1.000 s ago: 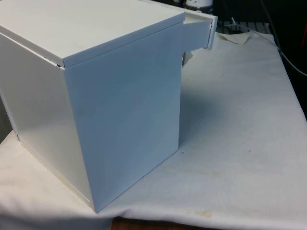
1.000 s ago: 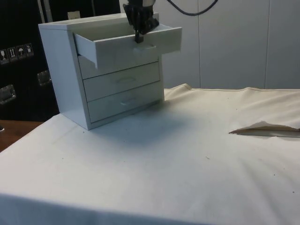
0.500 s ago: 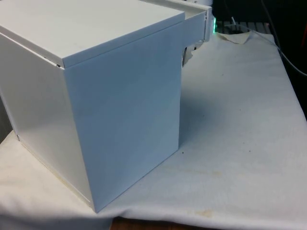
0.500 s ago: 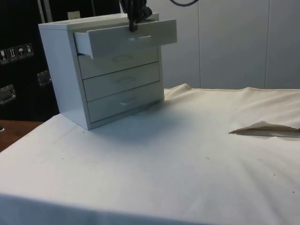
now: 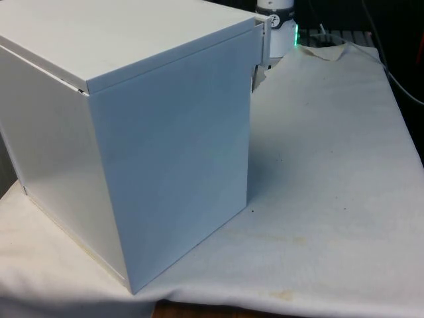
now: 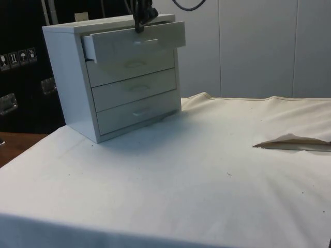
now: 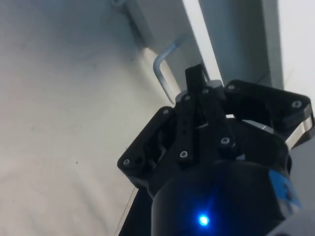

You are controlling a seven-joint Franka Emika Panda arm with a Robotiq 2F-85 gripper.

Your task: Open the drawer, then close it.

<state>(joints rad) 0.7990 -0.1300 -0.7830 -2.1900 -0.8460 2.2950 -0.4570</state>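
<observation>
My pincer (image 6: 138, 27) is closed against the front (image 7: 165, 66) of the top drawer (image 6: 137, 41). That drawer juts slightly out of the white chest (image 6: 70, 77), directly below my pincer, above 3 shut drawers.

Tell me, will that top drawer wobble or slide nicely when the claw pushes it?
Probably slides straight: the top drawer sits level in the chest, only slightly out. It looks stiff, not floppy. The claw is at its front, so the push should stay steady.
</observation>
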